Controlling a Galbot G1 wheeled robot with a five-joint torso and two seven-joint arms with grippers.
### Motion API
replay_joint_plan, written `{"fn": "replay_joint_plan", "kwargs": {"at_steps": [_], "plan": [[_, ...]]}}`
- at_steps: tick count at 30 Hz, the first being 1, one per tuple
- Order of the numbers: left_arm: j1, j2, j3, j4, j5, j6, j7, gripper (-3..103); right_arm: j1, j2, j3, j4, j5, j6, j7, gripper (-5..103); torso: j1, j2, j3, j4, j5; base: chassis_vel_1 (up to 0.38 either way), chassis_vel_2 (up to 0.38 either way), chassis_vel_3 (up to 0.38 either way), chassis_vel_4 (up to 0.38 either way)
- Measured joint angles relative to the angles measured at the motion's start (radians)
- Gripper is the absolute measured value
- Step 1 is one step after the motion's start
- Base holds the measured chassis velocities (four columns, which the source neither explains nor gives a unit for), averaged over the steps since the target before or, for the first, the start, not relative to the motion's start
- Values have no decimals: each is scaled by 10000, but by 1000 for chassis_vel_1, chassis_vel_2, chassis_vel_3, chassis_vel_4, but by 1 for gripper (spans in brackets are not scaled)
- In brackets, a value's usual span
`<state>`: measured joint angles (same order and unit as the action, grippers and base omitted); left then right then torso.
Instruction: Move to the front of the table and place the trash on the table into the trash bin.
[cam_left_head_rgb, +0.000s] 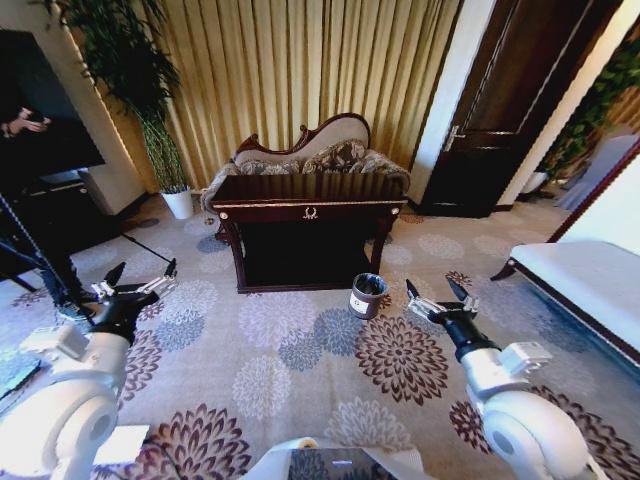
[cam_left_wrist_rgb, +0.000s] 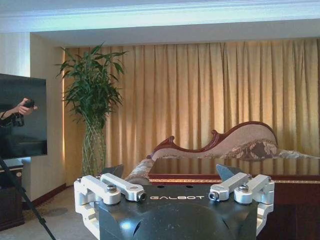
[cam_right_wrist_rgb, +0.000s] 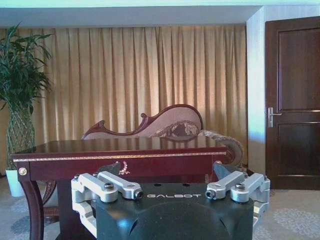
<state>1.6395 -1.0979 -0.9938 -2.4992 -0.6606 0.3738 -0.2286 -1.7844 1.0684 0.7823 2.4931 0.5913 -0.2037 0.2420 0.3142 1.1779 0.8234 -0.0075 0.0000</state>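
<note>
The carpet (cam_left_head_rgb: 300, 360), patterned with flowers, spreads across the room in front of gold curtains (cam_left_head_rgb: 300, 70). The dark glossy surface (cam_left_head_rgb: 310, 190) stands well ahead of the robot, its gold emblem on the front drawer facing the head camera, with a carved-frame sofa (cam_left_head_rgb: 320, 150) just behind it. A tall plant (cam_left_head_rgb: 140, 90) in a white pot stands to the surface's left. The trash bin (cam_left_head_rgb: 367, 296) sits on the carpet near the surface's front right leg. No trash can be seen on the glossy top. Both arms are held raised over the carpet: the left tool (cam_left_head_rgb: 140, 276) and the right tool (cam_left_head_rgb: 436, 290) each have their 2 fingers spread wide apart, gripping nothing.
</note>
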Motion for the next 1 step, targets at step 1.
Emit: {"fn": "replay_joint_plan", "kwargs": {"at_steps": [1], "plan": [[0, 0, 0, 0, 0, 0, 0, 100, 0, 0, 0, 0, 0, 0, 0, 100, 0, 0, 0, 0, 0, 0, 0, 0, 0]]}}
